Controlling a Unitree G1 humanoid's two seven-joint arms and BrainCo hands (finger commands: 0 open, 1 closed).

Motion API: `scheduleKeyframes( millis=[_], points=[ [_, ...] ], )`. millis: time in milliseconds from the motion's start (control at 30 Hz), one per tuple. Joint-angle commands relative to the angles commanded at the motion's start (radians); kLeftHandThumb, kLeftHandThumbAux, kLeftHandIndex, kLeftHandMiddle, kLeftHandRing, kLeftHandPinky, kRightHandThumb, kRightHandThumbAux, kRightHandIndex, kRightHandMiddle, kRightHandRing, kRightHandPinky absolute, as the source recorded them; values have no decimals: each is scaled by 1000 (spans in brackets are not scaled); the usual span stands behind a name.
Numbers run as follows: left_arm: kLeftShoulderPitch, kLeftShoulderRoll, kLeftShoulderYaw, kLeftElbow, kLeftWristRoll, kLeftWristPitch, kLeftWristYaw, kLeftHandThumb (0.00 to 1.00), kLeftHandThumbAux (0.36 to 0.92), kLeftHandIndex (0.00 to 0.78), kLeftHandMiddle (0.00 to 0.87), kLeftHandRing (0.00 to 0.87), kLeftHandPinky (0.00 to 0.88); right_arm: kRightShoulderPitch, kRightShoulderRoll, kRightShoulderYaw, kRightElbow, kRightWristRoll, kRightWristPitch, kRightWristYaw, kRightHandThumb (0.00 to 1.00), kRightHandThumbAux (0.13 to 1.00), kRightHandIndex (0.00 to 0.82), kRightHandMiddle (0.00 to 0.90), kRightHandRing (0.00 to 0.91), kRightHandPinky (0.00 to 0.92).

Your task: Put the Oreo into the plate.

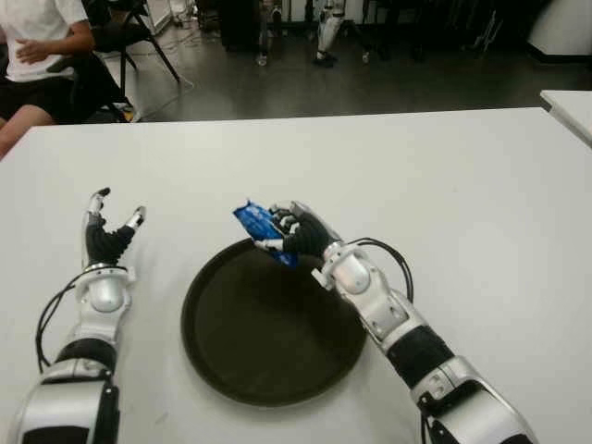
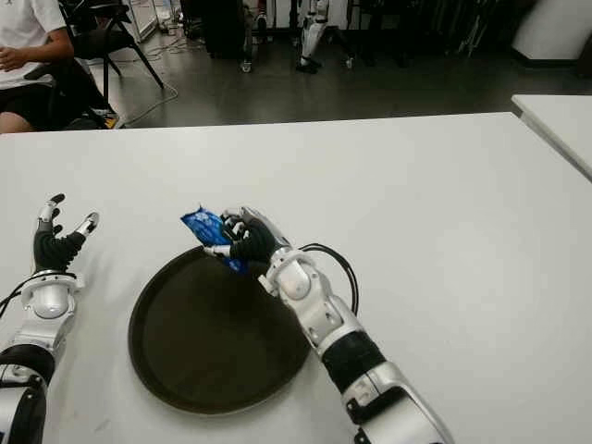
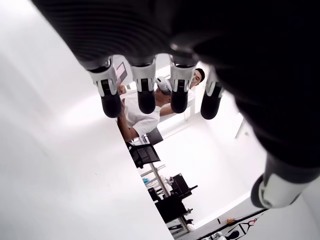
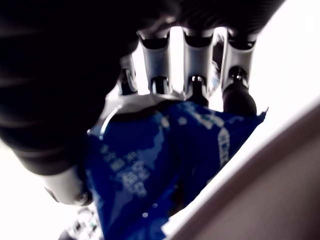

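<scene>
My right hand (image 1: 289, 233) is curled around a blue Oreo packet (image 1: 252, 220), holding it just above the far rim of the round dark plate (image 1: 268, 356). One end of the packet sticks out to the left of the fingers. Up close in the right wrist view, the blue wrapper (image 4: 165, 165) fills the palm under the fingers (image 4: 195, 60), with the plate's edge (image 4: 270, 190) right beside it. Left of the plate, my left hand (image 1: 111, 227) shows over the white table with fingers spread and nothing in it.
The white table (image 1: 444, 185) stretches wide behind and to the right of the plate. A second table corner (image 1: 569, 106) shows at the far right. A seated person (image 1: 42, 55) and chairs are beyond the table's far left edge.
</scene>
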Motion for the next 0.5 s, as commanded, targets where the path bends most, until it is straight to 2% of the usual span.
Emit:
scheduleKeyframes(
  millis=[233, 500],
  points=[
    [-1, 1, 9, 3, -13, -5, -17, 0, 614, 6, 9, 0, 0, 10, -5, -3, -12, 2, -6, 15, 702, 721, 439, 801, 804, 796],
    [2, 6, 1, 9, -5, -2, -10, 0, 591, 0, 2, 0, 0, 65, -70, -20, -100, -11, 17, 34, 703, 722, 439, 795, 801, 793]
  ],
)
